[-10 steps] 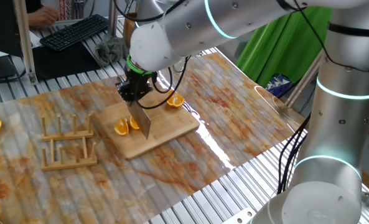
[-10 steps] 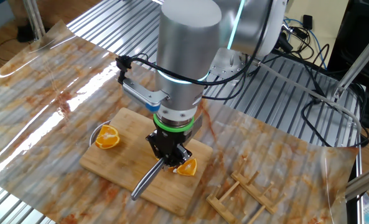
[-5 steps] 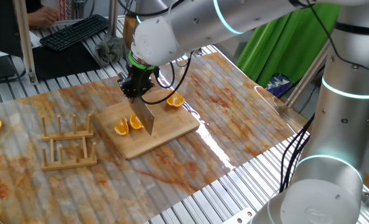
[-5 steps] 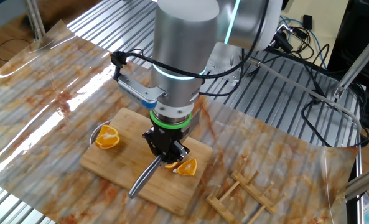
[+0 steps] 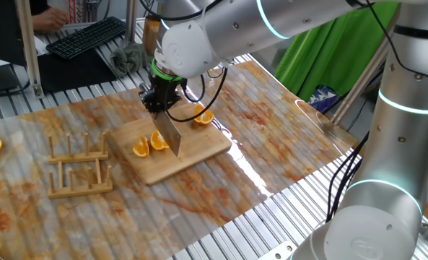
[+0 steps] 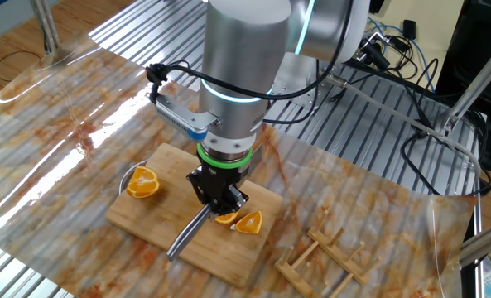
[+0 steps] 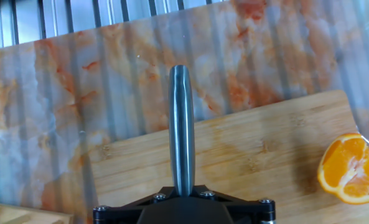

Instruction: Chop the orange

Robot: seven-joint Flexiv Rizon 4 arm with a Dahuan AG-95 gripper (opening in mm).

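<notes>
Black fingers of your gripper (image 5: 158, 103) are clamped on the knife (image 5: 169, 136) handle, blade pointing down over the wooden board (image 5: 199, 149) — the orange (image 5: 149, 143) lies in two wedges on that board just beside the blade; another half (image 5: 203, 116) sits past the board's edge.

My claw (image 6: 218, 201) is matt black, clamped on a knife (image 7: 182, 127) of smooth, brushed metal. The board (image 5: 199, 148) is pale, grained wood. The worktop (image 6: 55, 124) wears a glossy, orange-stained film. At three o'clock, the orange (image 7: 349, 171) shows wet, glistening flesh.
</notes>
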